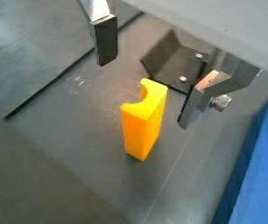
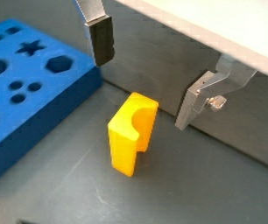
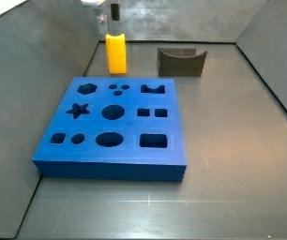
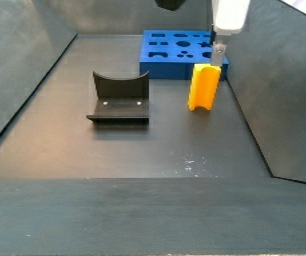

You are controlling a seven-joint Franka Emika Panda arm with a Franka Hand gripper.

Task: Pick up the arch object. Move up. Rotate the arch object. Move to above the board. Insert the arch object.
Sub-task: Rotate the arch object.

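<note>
The arch object (image 1: 144, 122) is a tall yellow-orange block with a scooped notch near its top. It stands upright on the dark floor, seen too in a wrist view (image 2: 130, 133) and in both side views (image 3: 116, 52) (image 4: 204, 87). My gripper (image 1: 151, 74) (image 2: 150, 74) hangs open just above it, one finger on each side, touching nothing. In the side views the gripper (image 3: 113, 16) (image 4: 219, 47) sits right over the block's top. The blue board (image 3: 96, 155) (image 4: 156, 66) with shaped holes lies flat beside the block; its edge shows in both wrist views (image 2: 14, 131) (image 1: 256, 166).
The dark L-shaped fixture (image 4: 117, 98) (image 3: 181, 63) (image 1: 178, 59) stands on the floor a short way from the arch object, past the same edge of the board. Grey walls close in the work area on all sides.
</note>
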